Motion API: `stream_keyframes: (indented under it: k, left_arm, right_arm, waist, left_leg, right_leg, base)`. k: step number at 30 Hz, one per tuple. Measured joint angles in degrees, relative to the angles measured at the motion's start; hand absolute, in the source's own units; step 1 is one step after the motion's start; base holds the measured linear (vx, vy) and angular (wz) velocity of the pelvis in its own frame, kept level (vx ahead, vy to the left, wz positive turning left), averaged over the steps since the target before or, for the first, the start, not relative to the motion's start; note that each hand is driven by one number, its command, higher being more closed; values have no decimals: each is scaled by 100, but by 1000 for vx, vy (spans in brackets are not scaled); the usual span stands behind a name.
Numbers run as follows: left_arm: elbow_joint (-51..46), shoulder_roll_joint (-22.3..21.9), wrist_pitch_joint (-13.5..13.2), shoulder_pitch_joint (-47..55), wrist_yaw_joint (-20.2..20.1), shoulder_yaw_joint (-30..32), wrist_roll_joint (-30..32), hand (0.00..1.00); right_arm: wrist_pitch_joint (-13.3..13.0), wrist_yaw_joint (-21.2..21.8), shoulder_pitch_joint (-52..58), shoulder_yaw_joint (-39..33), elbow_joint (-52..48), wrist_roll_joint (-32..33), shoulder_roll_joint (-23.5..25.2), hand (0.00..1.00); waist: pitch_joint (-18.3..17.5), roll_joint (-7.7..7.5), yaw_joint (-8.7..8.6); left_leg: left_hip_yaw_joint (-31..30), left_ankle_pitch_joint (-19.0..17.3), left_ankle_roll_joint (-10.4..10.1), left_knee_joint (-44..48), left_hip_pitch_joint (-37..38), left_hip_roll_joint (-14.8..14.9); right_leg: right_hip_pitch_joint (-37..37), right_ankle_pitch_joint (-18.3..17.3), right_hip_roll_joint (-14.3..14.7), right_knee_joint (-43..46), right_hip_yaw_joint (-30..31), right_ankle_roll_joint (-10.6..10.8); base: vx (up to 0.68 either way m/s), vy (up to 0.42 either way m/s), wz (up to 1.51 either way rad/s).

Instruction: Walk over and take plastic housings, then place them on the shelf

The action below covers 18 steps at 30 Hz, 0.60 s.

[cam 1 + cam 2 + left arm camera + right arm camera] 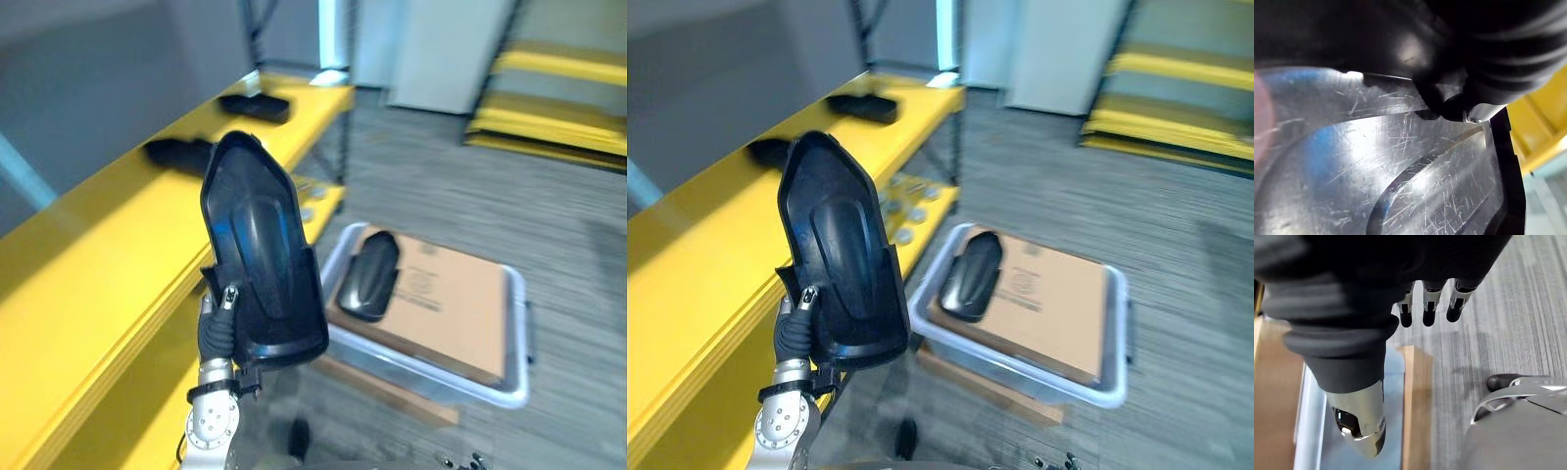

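Observation:
My left hand is shut on the lower edge of a large black plastic housing and holds it upright beside the yellow shelf. The left wrist view looks at its glossy, scratched inner face from very close. Two more black housings lie further along the shelf top. Another housing rests on brown cardboard in a grey bin on the floor. In the right wrist view my right hand hangs over the floor with relaxed fingers, holding nothing.
A lower yellow shelf board carries small metal parts. The bin sits by a brown cardboard box. More yellow shelves stand at the back right, with grey striped floor between them and the shelf.

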Motion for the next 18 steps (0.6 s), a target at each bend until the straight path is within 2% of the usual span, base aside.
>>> stream_keyframes:
  k: [2, 4, 5, 6, 7, 8, 9, 11, 12, 14, 15, 17, 18]
  left_arm:
    - [1, 22, -46, -79, -9, -58, -87, 100]
    - [1, 25, -53, -115, -17, -117, -104, 100]
    - [4, -1, -44, -117, -16, -143, -105, 100]
    - [4, -8, -41, -135, -16, -178, -105, 100]
    - [7, 31, -35, -226, -23, -232, -97, 100]
    - [45, 69, -37, -343, -14, -286, -98, 100]
    - [68, 126, -37, -456, -10, -295, -97, 100]
    - [226, 188, -40, -671, 22, -267, -95, 100]
    - [334, 179, -40, -724, 24, -282, -95, 100]
    - [451, 184, -37, -742, 29, -312, -83, 100]
    - [474, 184, -37, -748, 28, -379, -80, 100]
    - [482, 170, -39, -745, 26, -457, -80, 100]
    - [482, 168, -41, -740, 30, -471, -81, 100]
  right_arm:
    - [5, -12, -172, 1, 10, -11, 31, 0]
    - [24, -10, -348, 6, 47, -78, 148, 0]
    - [55, -5, -431, 18, 53, -199, 180, 0]
    - [70, 2, -440, 30, 33, -251, 178, 0]
    - [91, 7, -437, 44, 27, -288, 176, 0]
    - [96, 13, -418, 51, 52, -300, 195, 0]
    - [98, 34, -419, 64, 63, -307, 235, 0]
    - [98, 87, -364, 78, 69, -332, 316, 0]
    - [98, 90, -324, 88, 70, -332, 320, 0]
    - [93, 88, -215, 216, 59, -332, 299, 0]
    - [98, 89, -81, 288, 51, -328, 310, 0]
    - [99, 88, 86, 294, -41, -324, 341, 0]
    - [100, 82, 196, 293, -162, -323, 387, 0]
  waist:
    - [38, -45, -29]
    - [105, -149, -15]
    - [169, -169, -22]
    - [208, -166, -27]
    - [263, -101, -57]
    - [297, -90, -118]
    - [333, -98, -182]
    - [383, -146, -240]
    - [381, -151, -295]
    - [385, -154, -365]
    - [384, -154, -413]
    - [396, -192, -469]
    - [408, -232, -351]
  left_leg:
    - [-297, -44, 46, 6, -16, -246]
    - [-484, -272, 111, 108, -15, -459]
    - [-600, -455, 177, 261, 0, -547]
    - [-721, -525, 222, 346, 35, -618]
    - [-961, -580, 273, 371, 182, -715]
    - [-1154, -585, 276, 335, 267, -727]
    - [-1368, -564, 256, 265, 343, -738]
    - [-1774, -490, 212, 80, 567, -817]
    - [-1898, -487, 209, 62, 644, -862]
    - [-2217, -486, 211, 66, 771, -1012]
    - [-2505, -486, 213, 143, 825, -1109]
    - [-2717, -515, 208, 130, 900, -1187]
    - [-2681, -709, 230, 124, 1002, -1188]
  right_leg:
    - [176, -45, -112, 17, -300, 92]
    - [312, -117, -358, 282, -543, 135]
    - [277, -145, -634, 827, -540, 98]
    - [181, -122, -882, 1457, -459, -127]
    - [-76, 71, -1135, 2331, -1, -749]
    - [-372, -87, -1048, 2758, 710, -774]
    - [-646, -358, -731, 2912, 1419, -594]
    - [-1103, -768, -83, 2696, 2529, -481]
    - [-1268, -842, 93, 2503, 2834, -475]
    - [-1584, -898, 348, 2142, 3448, -421]
    - [-1769, -890, 561, 1852, 4018, -408]
    - [-1797, -816, 635, 1570, 4320, -319]
    - [-1739, -617, 590, 1298, 4318, -256]
  base:
    - [57, 68, 80]
    - [71, 121, 69]
    - [110, 160, 54]
    - [170, 209, 77]
    - [153, 177, 86]
    - [159, 150, 96]
    - [148, 97, 92]
    - [176, 60, 98]
    - [188, 27, 106]
    - [194, 4, 104]
    - [214, -44, 120]
    - [142, -57, 104]
    - [61, -51, 47]
